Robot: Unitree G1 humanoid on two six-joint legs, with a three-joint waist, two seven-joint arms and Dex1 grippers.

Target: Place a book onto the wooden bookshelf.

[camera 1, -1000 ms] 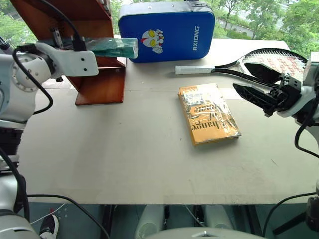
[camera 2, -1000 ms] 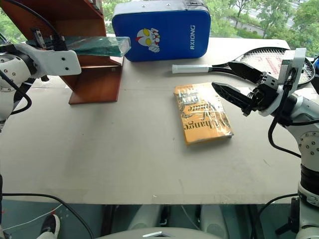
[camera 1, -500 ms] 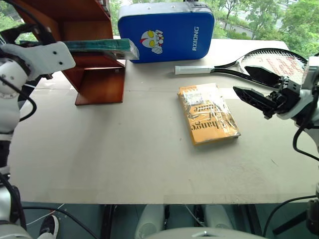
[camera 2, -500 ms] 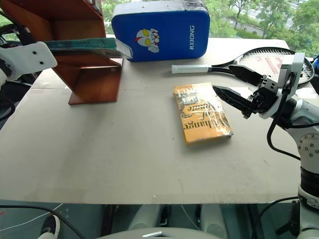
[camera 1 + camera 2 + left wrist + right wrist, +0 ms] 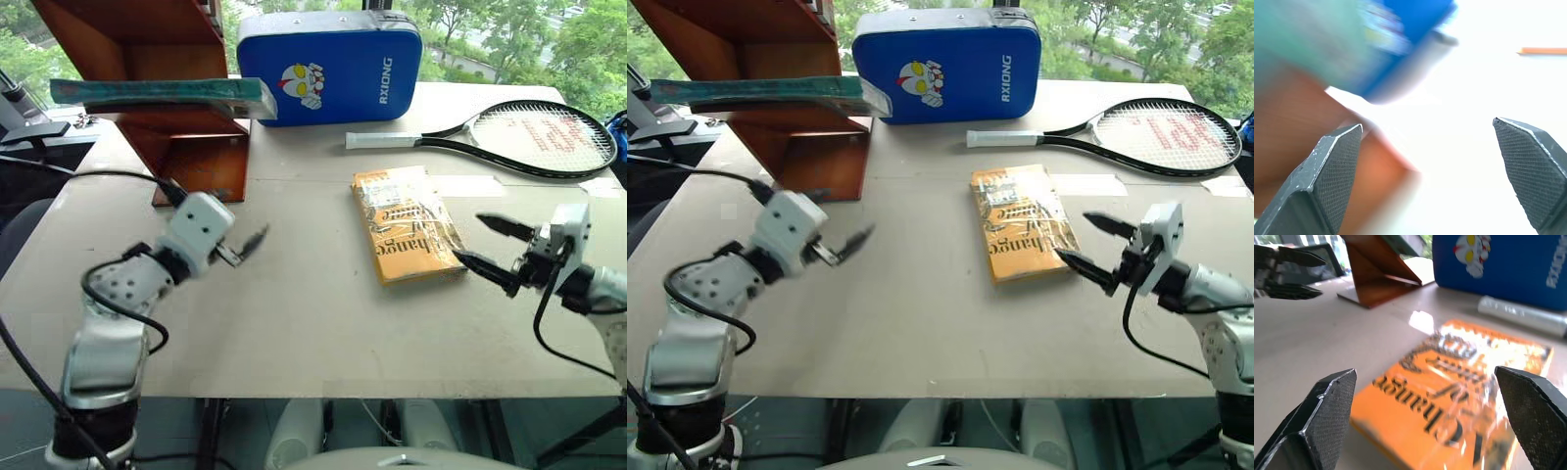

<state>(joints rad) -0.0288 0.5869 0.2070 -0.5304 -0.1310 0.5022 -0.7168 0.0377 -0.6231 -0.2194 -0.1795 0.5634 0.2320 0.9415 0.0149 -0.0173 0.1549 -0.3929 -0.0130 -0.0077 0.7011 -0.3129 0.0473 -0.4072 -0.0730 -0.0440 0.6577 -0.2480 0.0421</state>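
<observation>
Now we see the book (image 5: pixel 162 95) lying flat on the wooden bookshelf (image 5: pixel 201 162).
Our left gripper (image 5: pixel 250 243) and right gripper (image 5: pixel 487 247) both hang spread wide and empty over the table (image 5: pixel 294 323).

the left gripper (image 5: pixel 247 245) hung low over the table on a bent arm, its jaws spread wide and empty; the right gripper (image 5: pixel 485 247) reached level, pointing leftward, its two fingers wide apart, holding nothing

"RXIONG" in white letters on the blue padded case (image 5: pixel 329 67)
</observation>
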